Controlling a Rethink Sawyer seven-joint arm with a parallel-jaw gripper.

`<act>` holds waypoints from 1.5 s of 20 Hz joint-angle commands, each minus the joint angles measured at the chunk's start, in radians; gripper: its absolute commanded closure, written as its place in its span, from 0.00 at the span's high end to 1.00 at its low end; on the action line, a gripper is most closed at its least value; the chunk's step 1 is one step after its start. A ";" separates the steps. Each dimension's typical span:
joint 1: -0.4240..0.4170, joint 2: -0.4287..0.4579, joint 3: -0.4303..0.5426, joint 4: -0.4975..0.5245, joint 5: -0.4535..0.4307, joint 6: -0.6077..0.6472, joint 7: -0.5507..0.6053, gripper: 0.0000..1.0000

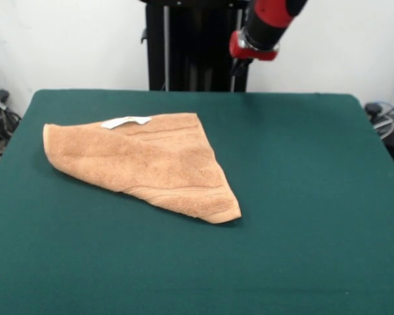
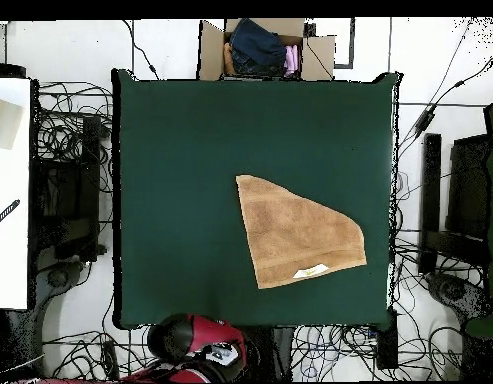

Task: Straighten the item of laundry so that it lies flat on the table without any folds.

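The item of laundry (image 1: 154, 161), a light orange-tan towel, lies folded over itself into a rough triangle on the dark green table (image 1: 302, 197). Its small white label (image 1: 126, 121) shows at the far edge. In the overhead view the towel (image 2: 295, 235) sits right of the table's (image 2: 180, 200) middle, with the label (image 2: 312, 271) near the bottom edge. My gripper (image 1: 239, 65) hangs from the red and black arm beyond the table's far edge, apart from the towel and holding nothing. From above, the gripper (image 2: 225, 354) is just off the table's bottom edge.
A cardboard box (image 2: 265, 48) with clothes in it stands past the table's top edge in the overhead view. Cables (image 2: 75, 130) crowd the floor on both sides. A white surface (image 2: 8, 190) lies at the far left.
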 commanded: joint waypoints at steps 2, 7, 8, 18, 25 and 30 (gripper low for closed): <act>0.031 -0.021 0.017 -0.122 0.028 0.040 0.216 0.00; 0.030 -0.020 0.015 -0.118 0.028 0.025 0.220 0.00; 0.032 -0.020 0.012 -0.117 0.029 0.024 0.222 0.00; 0.042 -0.020 -0.004 -0.111 0.037 0.020 0.235 0.00; 0.031 -0.036 0.008 -0.067 0.034 -0.015 0.251 0.00; 0.033 -0.052 0.009 -0.034 0.030 -0.042 0.264 0.00</act>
